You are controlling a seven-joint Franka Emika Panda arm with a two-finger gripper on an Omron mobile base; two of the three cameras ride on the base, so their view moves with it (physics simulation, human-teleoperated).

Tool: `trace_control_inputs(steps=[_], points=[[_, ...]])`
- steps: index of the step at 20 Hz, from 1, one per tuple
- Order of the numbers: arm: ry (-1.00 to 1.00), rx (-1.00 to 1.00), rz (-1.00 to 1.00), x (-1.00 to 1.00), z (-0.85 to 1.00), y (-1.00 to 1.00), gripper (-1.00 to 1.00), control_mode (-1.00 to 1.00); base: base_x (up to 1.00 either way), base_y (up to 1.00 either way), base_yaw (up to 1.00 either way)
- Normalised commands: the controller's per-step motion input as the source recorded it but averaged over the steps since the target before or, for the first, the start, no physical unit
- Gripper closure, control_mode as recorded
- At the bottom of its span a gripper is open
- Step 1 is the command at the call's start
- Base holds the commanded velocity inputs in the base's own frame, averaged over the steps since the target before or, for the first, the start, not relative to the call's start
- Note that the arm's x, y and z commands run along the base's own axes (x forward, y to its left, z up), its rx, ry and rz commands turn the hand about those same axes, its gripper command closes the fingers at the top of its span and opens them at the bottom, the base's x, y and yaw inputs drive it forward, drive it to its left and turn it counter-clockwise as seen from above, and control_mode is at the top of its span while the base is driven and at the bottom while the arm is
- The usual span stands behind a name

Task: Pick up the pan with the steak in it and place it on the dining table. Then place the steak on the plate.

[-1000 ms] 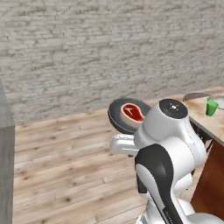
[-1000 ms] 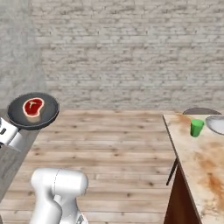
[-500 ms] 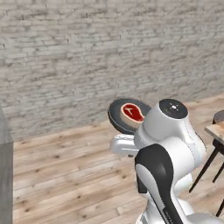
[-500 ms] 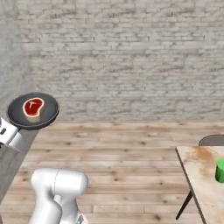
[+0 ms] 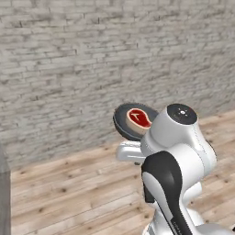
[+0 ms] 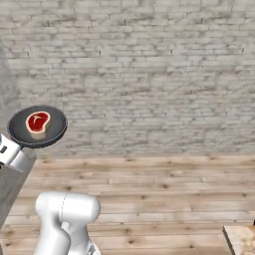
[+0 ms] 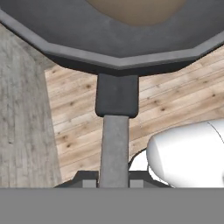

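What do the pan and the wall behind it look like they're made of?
The pan looks like dark matte metal, perhaps cast iron or coated steel: black, dull, with no glints. The wall looks like rough grey-beige brick: staggered courses with dark joint lines. Both are rendered, so this is a guess.

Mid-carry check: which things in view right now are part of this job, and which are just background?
Part of the job:
- pan, held up in the air by its handle
- steak, lying in the pan
- hand, shut on the pan's handle
- dining table, just a corner showing in the right base view

Just background:
- brick wall
- wooden floor
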Motion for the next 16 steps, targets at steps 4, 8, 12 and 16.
trace_control_inputs(steps=[4, 8, 12, 16], points=[[0.00, 0.00, 0.00, 0.00, 0.00, 0.00, 1.00, 1.00, 1.00, 0.41, -0.08], [0.00, 0.00, 0.00, 0.00, 0.00, 0.00, 1.00, 1.00, 1.00, 0.36, -0.11], [0.00, 0.00, 0.00, 0.00, 0.00, 0.00, 1.00, 1.00, 0.65, 0.31, -0.34], [0.00, 0.00, 0.00, 0.00, 0.00, 0.00, 1.00, 1.00, 0.14, 0.11, -0.49]])
